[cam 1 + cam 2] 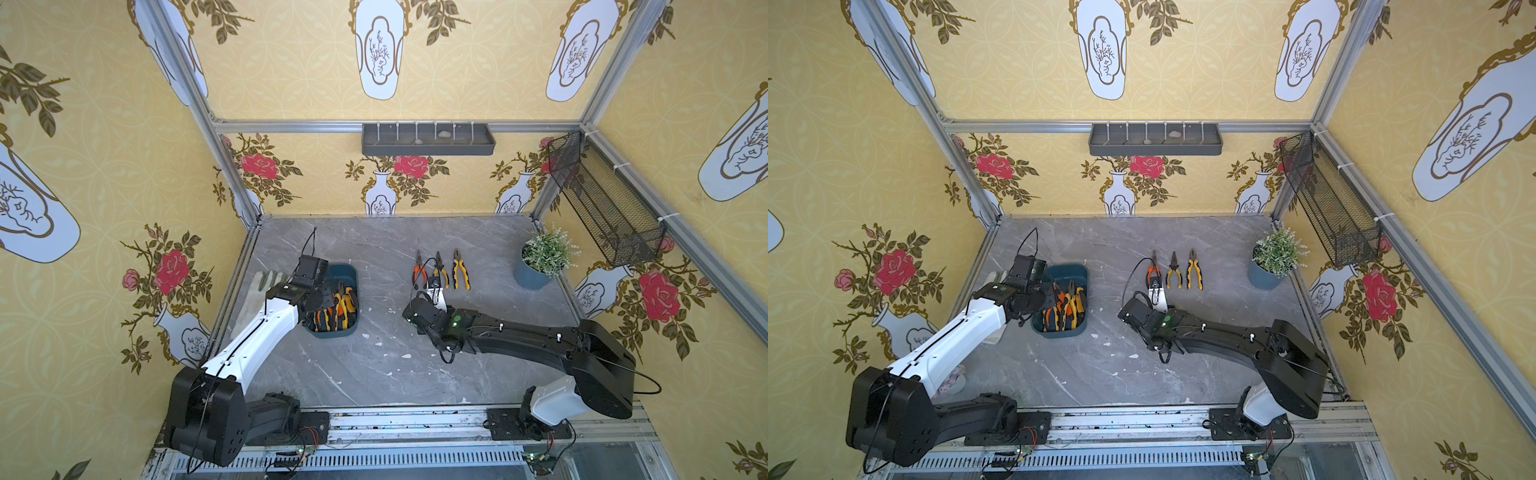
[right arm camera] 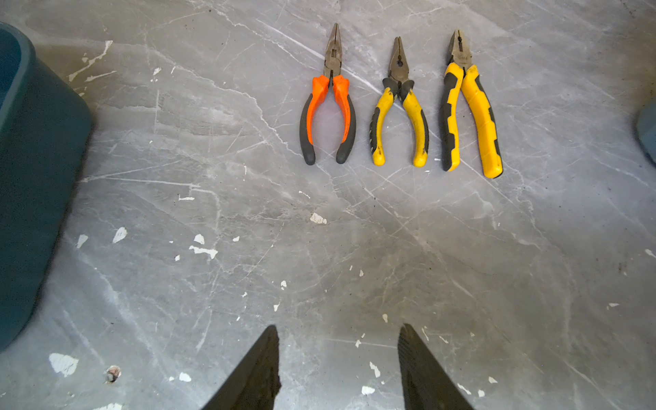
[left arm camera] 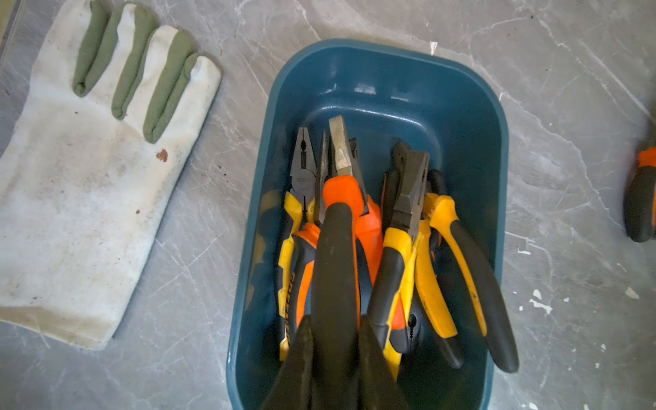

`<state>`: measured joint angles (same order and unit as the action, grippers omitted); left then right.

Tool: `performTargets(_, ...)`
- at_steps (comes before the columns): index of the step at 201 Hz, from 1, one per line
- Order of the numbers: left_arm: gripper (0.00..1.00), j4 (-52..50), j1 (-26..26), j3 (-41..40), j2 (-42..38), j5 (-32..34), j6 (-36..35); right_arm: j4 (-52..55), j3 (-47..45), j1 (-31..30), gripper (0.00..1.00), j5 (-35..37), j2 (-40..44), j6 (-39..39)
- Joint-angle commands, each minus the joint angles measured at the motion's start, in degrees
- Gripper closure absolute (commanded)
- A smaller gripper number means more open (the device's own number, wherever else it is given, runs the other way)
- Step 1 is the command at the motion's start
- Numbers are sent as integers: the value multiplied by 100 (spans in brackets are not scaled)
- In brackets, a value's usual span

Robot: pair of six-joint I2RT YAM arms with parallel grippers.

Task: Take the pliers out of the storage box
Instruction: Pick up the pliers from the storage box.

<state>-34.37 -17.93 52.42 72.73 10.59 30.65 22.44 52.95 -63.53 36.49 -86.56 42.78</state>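
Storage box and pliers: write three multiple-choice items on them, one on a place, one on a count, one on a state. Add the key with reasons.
1. On which side of the row of pliers laid on the table does the storage box stand?
A. to the robot's left of it
B. to the robot's right of it
C. behind it, against the back wall

2. How many pliers lie on the table outside the box?
A. one
B. five
C. three

3. How do the jaws of the right gripper stand?
A. shut on a yellow handle
B. open, holding nothing
C. shut on the box's rim

Key: 1 A, both top views show the box to the row's left; 2 C, the right wrist view shows one orange-handled and two yellow-handled; 3 B, bare table shows between the jaws.
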Motion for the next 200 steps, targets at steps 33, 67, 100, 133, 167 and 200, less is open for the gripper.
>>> performTargets(33,100,-50,-8,509,121,223,-277,105,119,-2,46,75,-105,-8)
performTargets(67,100,-131,-31,580,-10,242,-318,107,112,-2,46,74,-106,-8)
performTargets(100,100,292,-44,221,-523,-173,-355,125,143,-2,46,75,-141,-11)
performTargets(133,100,1256,-79,-685,-1579,-815,-313,149,176,-2,46,69,-167,-28)
performTargets(167,100,2160,-87,-1467,-2509,-1661,-112,540,678,-4,44,85,-316,-107)
performTargets(200,100,2262,-181,-1649,-2827,-2065,-59,1463,1994,438,35,-737,-468,-110)
